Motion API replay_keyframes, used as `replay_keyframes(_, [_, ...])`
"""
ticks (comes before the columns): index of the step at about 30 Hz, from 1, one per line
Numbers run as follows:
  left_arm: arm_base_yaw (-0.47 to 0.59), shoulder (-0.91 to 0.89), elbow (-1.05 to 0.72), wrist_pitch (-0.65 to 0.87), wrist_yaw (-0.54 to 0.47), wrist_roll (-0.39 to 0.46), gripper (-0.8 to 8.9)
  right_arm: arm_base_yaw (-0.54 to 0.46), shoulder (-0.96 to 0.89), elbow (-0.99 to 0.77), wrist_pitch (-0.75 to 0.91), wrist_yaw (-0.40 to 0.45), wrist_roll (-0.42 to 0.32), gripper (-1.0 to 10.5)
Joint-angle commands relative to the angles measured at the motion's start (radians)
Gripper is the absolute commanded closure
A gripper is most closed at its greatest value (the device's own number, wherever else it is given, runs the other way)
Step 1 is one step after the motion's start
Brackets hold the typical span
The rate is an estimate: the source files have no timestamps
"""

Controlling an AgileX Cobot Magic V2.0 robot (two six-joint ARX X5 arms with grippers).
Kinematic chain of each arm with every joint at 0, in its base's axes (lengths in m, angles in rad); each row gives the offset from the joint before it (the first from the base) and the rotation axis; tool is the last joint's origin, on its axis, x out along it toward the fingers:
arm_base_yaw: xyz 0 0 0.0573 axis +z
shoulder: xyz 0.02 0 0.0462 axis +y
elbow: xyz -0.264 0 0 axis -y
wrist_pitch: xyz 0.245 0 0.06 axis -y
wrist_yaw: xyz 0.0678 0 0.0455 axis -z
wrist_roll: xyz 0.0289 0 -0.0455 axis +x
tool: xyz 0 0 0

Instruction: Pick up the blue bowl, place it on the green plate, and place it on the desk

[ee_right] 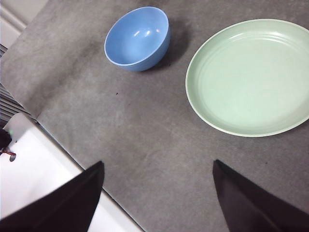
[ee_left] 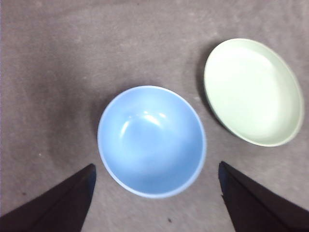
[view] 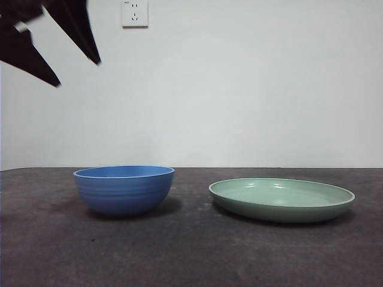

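Observation:
The blue bowl (view: 124, 189) stands upright and empty on the desk (view: 191, 254), left of the green plate (view: 281, 199), with a gap between them. My left gripper (view: 79, 73) hangs open and empty high above the bowl, at the upper left of the front view. In the left wrist view the bowl (ee_left: 151, 141) lies between and beyond the spread jaws of the left gripper (ee_left: 156, 166), with the plate (ee_left: 253, 92) beside it. My right gripper (ee_right: 158, 163) is open and empty, well back from the bowl (ee_right: 137, 38) and the plate (ee_right: 251, 77).
A white wall with a socket (view: 134, 13) stands behind the desk. In the right wrist view the desk's edge and a white surface (ee_right: 34, 159) lie near the right gripper.

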Motion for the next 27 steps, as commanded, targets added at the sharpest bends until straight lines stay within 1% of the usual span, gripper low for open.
replay_keyframes(1, [-0.011,0.081,0.05,0.006,-0.039,0.027,4.09,0.004,0.004,0.019,0.009,-0.002,0.003,5.9])
replay_keyframes(4, [-0.019,0.159,0.071,0.008,-0.092,0.044,4.09,0.004,0.004,0.019,0.011,-0.001,0.003,5.9])
replay_keyframes(13, [-0.019,0.338,0.071,0.029,-0.153,0.063,4.09,0.004,0.004,0.019,0.016,-0.002,0.003,5.9])
replay_keyframes(22, [-0.019,0.461,0.071,0.096,-0.16,0.061,4.19,0.004,0.004,0.019,0.016,-0.001,0.003,5.9])
replay_keyframes(24, [-0.021,0.465,0.071,0.096,-0.161,0.059,4.96,0.004,0.004,0.019,0.016,-0.001,0.003,5.9])
replay_keyframes(27, [-0.021,0.465,0.071,0.092,-0.161,0.058,6.56,0.004,0.004,0.019,0.017,-0.001,0.003,5.9])
